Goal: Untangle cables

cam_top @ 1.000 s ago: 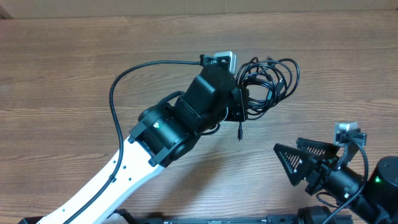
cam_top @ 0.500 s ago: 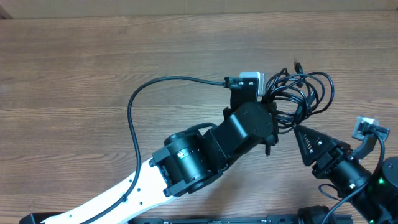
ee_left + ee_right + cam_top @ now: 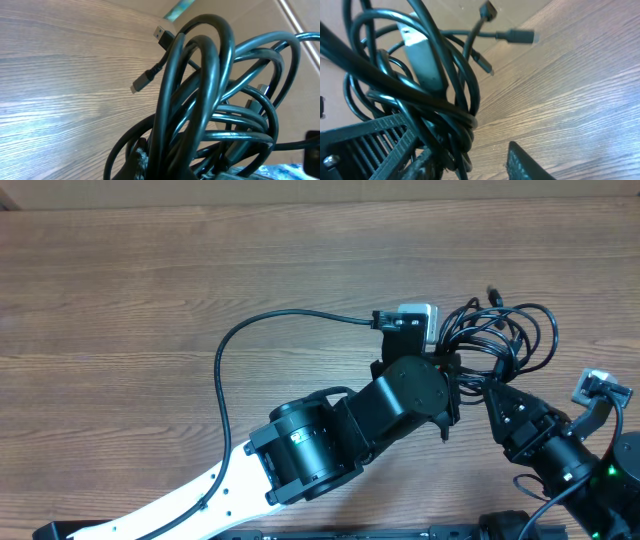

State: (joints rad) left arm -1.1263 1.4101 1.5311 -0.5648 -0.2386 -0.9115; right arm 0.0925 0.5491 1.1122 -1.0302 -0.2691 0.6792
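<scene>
Near right centre of overhead view, clamps knotted cables (image 3: 497,345) in left gripper (image 3: 455,372), one plug (image 3: 492,291) poking toward upper right. From lower right, straddles bundle's lower strands with right gripper (image 3: 470,157), jaws parted, one finger (image 3: 375,140) touching, other clear.

The left arm (image 3: 300,455) is being stretched diagonally rightward, left gripper (image 3: 450,385) being held closed; the right gripper (image 3: 498,405) is being closed.
</scene>
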